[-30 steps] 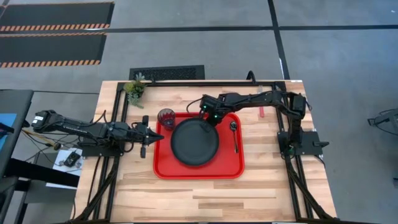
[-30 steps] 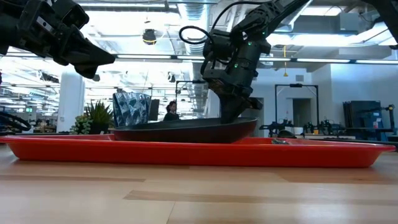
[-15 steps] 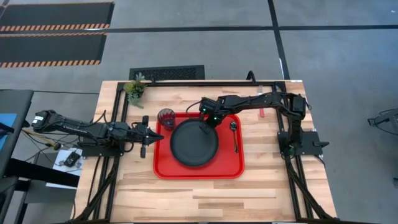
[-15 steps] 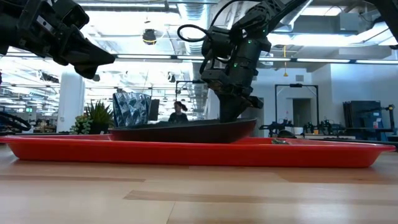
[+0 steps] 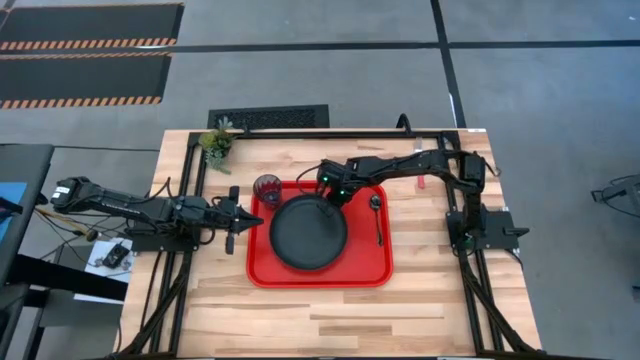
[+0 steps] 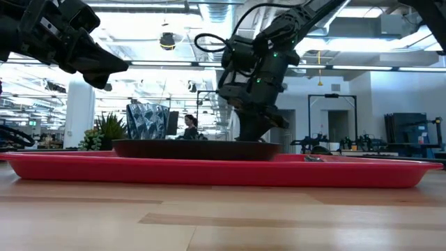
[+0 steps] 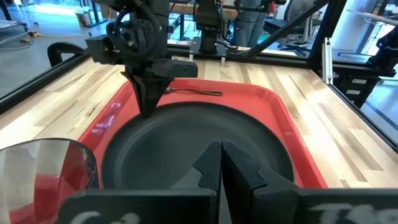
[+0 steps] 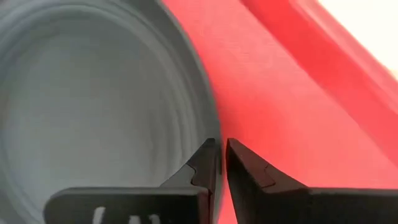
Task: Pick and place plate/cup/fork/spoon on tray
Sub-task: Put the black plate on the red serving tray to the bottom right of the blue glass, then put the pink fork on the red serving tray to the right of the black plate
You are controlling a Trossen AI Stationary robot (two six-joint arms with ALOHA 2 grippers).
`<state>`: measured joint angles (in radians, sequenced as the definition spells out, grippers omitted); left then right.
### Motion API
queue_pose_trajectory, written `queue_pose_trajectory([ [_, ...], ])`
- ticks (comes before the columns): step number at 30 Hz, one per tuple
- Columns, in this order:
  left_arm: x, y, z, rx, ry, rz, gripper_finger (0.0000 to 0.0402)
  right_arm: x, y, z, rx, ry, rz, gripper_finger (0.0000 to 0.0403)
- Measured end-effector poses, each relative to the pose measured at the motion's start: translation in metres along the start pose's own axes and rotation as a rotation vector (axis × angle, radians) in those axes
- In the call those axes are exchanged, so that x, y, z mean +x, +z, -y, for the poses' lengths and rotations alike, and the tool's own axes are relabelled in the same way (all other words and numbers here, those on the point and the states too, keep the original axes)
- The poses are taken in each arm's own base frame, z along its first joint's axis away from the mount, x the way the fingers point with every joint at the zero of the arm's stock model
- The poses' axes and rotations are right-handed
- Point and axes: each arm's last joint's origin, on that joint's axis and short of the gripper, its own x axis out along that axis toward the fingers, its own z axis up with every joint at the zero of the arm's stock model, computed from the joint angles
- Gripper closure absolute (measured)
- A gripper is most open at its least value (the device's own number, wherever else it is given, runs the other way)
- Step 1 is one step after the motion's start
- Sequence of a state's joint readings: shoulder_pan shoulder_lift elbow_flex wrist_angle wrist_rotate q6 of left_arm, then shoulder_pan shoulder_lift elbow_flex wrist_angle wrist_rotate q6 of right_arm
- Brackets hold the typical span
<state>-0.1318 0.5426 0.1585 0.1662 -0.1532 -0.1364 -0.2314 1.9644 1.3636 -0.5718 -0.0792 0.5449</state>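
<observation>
Right wrist view: plate (image 8: pixel 93 93) rim between right end effector (image 8: pixel 219 163) fingers.

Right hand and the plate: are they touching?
Touching. The right wrist view shows the right hand with its fingers on either side of the plate's rim, above the tray.

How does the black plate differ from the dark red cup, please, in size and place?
The round matte black plate is far larger and flatter than the small dark red tumbler cup. The plate lies mid-tray on the bright red rectangular plastic tray; the cup stands upright at its far left corner. Both are round.
</observation>
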Motion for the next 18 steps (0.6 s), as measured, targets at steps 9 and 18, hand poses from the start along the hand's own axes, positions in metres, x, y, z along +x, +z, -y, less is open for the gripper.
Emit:
queue_pose_trajectory([
  [9, 0.0, 0.0, 0.0, 0.0, -0.011, 0.0, 0.0401, -0.019, 0.011, -0.007, -0.033, 0.031, 0.06, 0.0344],
  [18, 0.0, 0.0, 0.001, 0.0, -0.025, -0.003, 0.0401, -0.062, 0.013, -0.016, -0.225, -0.041, 0.17, 0.0359],
])
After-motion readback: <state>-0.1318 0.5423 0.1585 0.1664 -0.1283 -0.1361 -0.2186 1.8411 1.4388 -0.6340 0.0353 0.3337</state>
